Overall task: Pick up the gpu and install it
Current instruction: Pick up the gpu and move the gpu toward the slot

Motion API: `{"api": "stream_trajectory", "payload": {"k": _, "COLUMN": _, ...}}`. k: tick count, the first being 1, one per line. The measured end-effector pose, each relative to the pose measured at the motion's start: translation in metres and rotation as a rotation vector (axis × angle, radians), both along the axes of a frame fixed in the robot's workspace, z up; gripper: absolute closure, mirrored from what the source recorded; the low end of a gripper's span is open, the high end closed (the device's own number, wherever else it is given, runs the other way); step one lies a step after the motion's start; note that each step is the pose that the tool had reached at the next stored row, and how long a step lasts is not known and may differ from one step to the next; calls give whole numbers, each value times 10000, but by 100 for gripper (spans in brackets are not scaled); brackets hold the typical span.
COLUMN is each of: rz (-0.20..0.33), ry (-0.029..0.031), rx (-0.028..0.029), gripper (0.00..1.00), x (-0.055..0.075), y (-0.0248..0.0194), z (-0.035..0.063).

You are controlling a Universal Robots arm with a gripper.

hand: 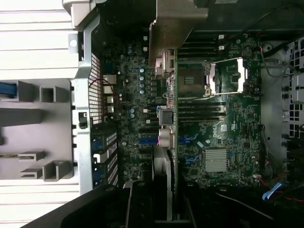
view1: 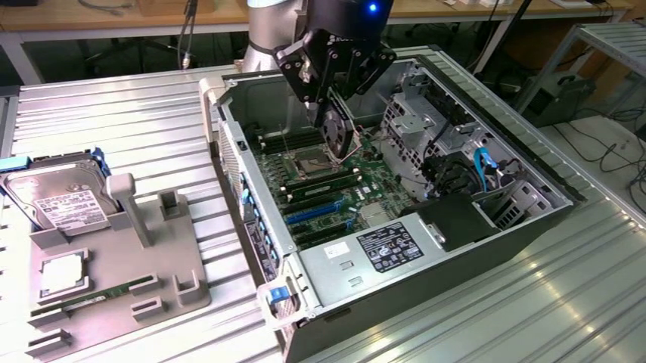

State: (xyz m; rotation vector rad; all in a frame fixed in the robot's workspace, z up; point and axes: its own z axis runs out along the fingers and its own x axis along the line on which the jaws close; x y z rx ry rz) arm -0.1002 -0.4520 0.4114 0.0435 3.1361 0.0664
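Observation:
The gpu (view1: 341, 130) is a thin dark card hanging tilted, edge down, above the motherboard (view1: 325, 185) inside the open computer case (view1: 532, 180). My gripper (view1: 334, 103) is shut on the card's upper edge. In the wrist view the gpu (hand: 164, 137) appears edge-on, its silvery bracket (hand: 176, 26) at the end farthest from the gripper (hand: 164, 202). The card hovers over the blue expansion slots (hand: 146, 141) and beside the CPU socket (hand: 190, 78), and does not sit in a slot. Those blue slots (view1: 313, 213) lie nearer the exterior camera than the card.
A grey fixture tray (view1: 151, 299) at the exterior view's left holds a hard drive (view1: 60, 200), a CPU (view1: 63, 268) and a green memory stick (view1: 91, 299). Inside the case are the power supply (view1: 383, 246), a drive cage (view1: 419, 121) and blue cables (view1: 485, 162).

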Motion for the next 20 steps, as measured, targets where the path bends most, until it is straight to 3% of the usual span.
{"api": "stream_trajectory", "payload": {"k": 7, "rz": -1, "ry": 1, "rx": -1, "gripper": 72, "x": 88, "y": 2, "z": 0}}
{"api": "stream_trajectory", "payload": {"k": 11, "rz": 0, "ry": 1, "rx": -1, "gripper": 72, "x": 510, "y": 12, "z": -7}}
{"api": "stream_trajectory", "payload": {"k": 20, "rz": -1, "ry": 0, "rx": -1, "gripper": 72, "x": 511, "y": 13, "z": -7}}
